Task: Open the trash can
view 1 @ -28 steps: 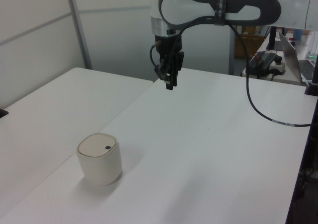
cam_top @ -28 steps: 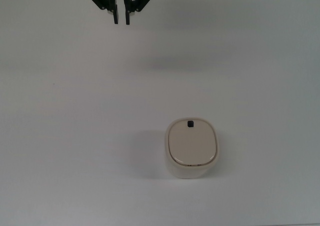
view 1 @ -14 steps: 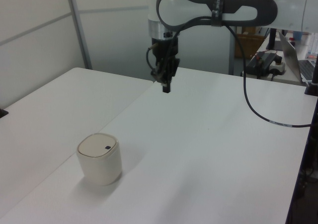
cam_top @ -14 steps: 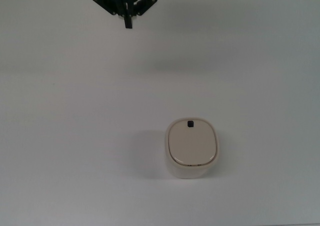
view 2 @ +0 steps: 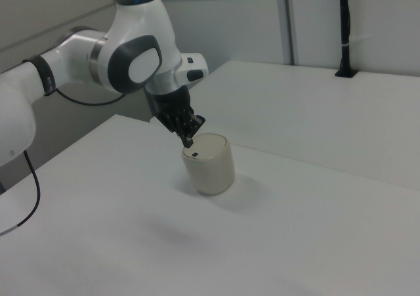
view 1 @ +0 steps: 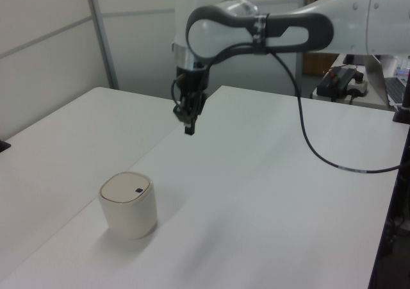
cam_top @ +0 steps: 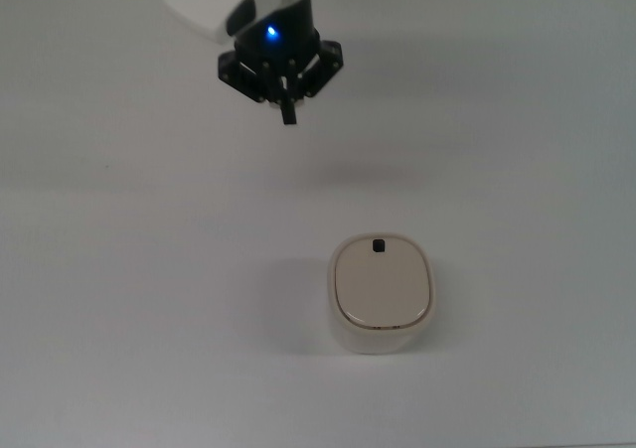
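Observation:
The trash can is a small cream bin with a flat tan lid, which lies closed, and a tiny black button at the lid's far edge. It stands on the white table, also seen as the trash can and the trash can. My gripper hangs in the air, shut with nothing in it, fingers together pointing down. In the top view it is above and to the left of the can, well apart from it. The gripper and the gripper show the same.
A black cable loops from the arm over the table on the left view's right. A seam runs between two white tabletops. A laptop and other gear stand at the left view's far right.
The arm has come away from the top view's upper edge toward the trash can, lower and to the right. The fingers, slightly apart a second ago, are now together.

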Controlling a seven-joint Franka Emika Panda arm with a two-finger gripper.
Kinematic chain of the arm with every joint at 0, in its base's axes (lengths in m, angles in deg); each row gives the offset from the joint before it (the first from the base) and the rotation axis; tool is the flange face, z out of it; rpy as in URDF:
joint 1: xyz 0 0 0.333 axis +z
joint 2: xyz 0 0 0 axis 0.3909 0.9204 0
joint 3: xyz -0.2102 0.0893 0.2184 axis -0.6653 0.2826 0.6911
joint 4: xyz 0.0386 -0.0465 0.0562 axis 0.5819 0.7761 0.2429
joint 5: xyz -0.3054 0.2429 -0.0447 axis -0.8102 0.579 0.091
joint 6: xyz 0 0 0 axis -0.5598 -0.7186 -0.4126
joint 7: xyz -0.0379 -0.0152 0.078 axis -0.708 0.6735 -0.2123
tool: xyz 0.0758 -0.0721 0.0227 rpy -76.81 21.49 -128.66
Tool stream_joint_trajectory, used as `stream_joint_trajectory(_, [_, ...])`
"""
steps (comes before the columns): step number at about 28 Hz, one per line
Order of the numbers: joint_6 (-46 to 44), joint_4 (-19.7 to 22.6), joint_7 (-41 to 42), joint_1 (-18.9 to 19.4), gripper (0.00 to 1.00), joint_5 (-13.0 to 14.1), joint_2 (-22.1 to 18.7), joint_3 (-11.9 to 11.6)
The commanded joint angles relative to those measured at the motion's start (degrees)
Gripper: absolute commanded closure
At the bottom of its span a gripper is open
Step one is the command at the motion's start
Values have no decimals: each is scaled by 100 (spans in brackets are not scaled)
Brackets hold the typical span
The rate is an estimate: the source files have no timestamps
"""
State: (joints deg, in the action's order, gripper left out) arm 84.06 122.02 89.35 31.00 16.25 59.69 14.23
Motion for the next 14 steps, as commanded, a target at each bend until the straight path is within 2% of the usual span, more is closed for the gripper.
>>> stream_joint_trajectory(1, [508,73,209,124,100,71,215,92])
stream_joint_trajectory(8, [1194,91,148,185,100,-17,470,320])
stream_joint_trajectory(14, [1765,108,130,344,100,-228,725,330])
